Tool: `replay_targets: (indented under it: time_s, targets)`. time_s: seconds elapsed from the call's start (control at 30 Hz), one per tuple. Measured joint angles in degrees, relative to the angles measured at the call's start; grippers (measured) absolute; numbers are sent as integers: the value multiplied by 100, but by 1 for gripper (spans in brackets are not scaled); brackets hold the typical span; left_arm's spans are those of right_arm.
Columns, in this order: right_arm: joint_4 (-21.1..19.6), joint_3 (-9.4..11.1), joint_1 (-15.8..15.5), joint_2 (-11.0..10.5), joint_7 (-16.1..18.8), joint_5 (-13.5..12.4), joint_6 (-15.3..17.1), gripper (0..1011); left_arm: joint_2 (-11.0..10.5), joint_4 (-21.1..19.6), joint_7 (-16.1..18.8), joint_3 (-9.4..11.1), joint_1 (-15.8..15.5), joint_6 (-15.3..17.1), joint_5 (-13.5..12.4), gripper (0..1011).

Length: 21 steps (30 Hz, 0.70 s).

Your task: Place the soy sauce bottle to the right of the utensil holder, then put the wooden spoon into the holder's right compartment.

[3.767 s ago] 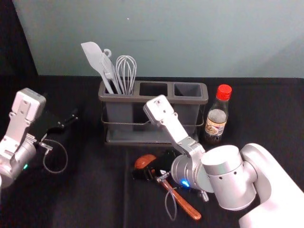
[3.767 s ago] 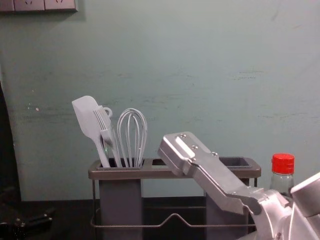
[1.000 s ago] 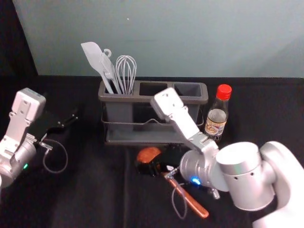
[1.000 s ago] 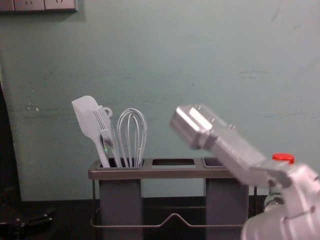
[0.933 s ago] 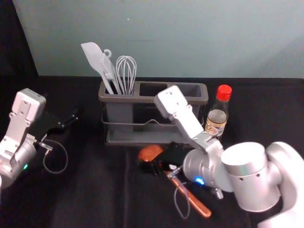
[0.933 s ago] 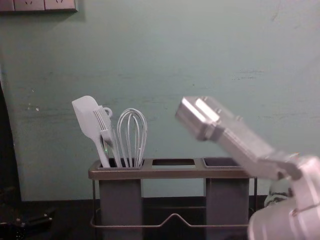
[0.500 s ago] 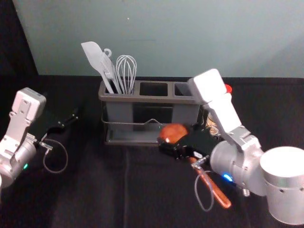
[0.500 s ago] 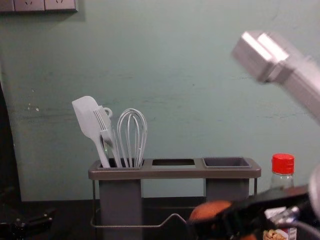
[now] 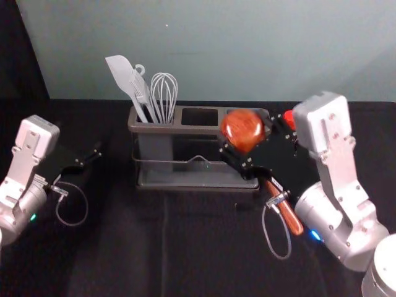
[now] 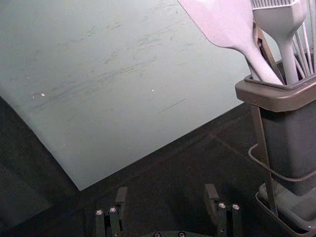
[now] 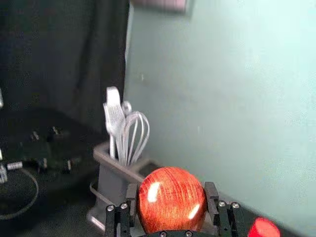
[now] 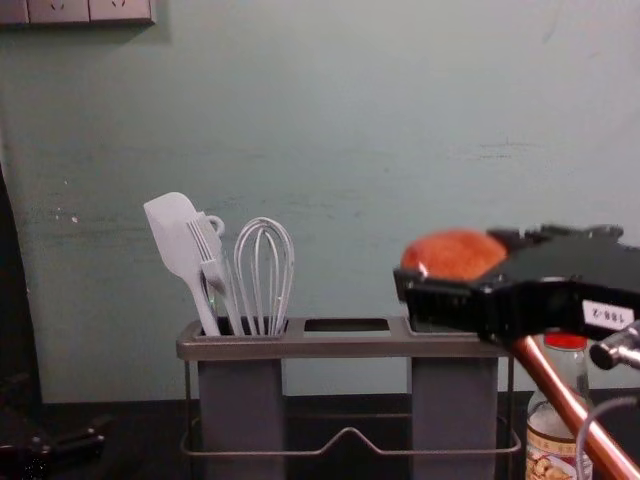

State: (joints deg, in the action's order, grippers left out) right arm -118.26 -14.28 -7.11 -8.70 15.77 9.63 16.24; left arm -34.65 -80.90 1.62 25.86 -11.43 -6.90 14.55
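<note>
In the head view my right gripper (image 9: 245, 137) is raised before the right end of the utensil holder (image 9: 185, 179), shut on the wooden spoon (image 9: 242, 129) near its bowl. The spoon's handle (image 12: 565, 397) slants down toward the right in the chest view. In the right wrist view the right gripper (image 11: 172, 193) has the round bowl (image 11: 170, 200) between its fingers. The red-capped soy sauce bottle (image 12: 550, 447) stands upright right of the holder, partly hidden by the gripper. My left gripper (image 9: 94, 156) is parked at the left; in the left wrist view the left gripper (image 10: 166, 193) is open.
A grey spatula (image 9: 121, 75), a brush and a whisk (image 9: 164, 93) stand in the holder's left compartment. The holder's middle compartment (image 9: 200, 116) is empty. Behind the dark table rises a plain wall.
My right gripper has lifted the spoon off the low front area and carried it up and right, toward the holder's right end. The bottle, holder and left arm have stayed put.
</note>
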Motion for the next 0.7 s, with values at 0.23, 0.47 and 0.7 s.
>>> replay_targets:
  time_s: [0.23,0.47,0.7]
  targets:
    - [188,0,-186,-255,-131,-172,-1662,837,0,0,0,0,0,0,0,1000]
    - [290,-16,-232,-363,-219,-329,-2289,836,0,0,0,0,0,0,0,1001]
    - [301,-37,-200,-381,-245,-350,-2198,836,0,0,0,0,0,0,0,1000]
